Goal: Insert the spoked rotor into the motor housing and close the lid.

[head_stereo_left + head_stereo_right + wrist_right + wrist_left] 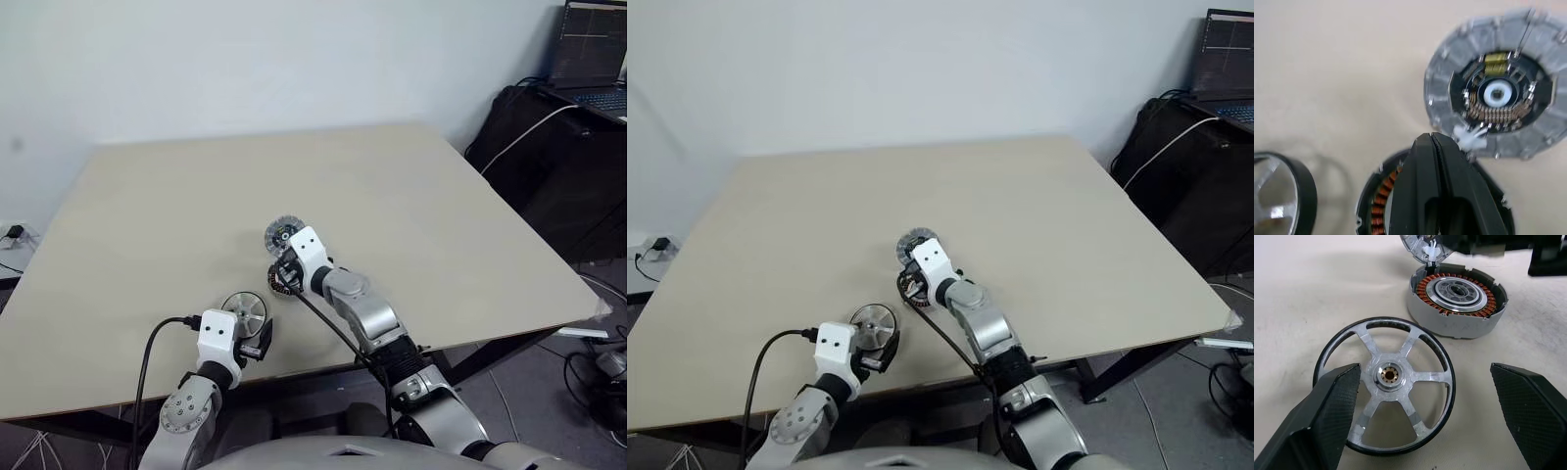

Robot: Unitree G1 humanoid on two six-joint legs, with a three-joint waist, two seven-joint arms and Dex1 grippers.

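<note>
The rotor (pixel 1387 404) lies flat on the table (pixel 441 245), not yet inserted, between the wide-open fingers of the left gripper (pixel 1425 416). Just beyond it sits the housing (pixel 1457 301), windings exposed and empty. The lid (pixel 1497 90) lies beside the housing, off. The right gripper (pixel 1432 147), pinched shut and empty, hovers over the housing. Both steps remain.

Beige bench (pixel 411 225) before a plain white wall (pixel 245 59); at far right, an open laptop (pixel 593 59) on a dark stand (pixel 549 166), with a white cable (pixel 524 132) draped across it.
</note>
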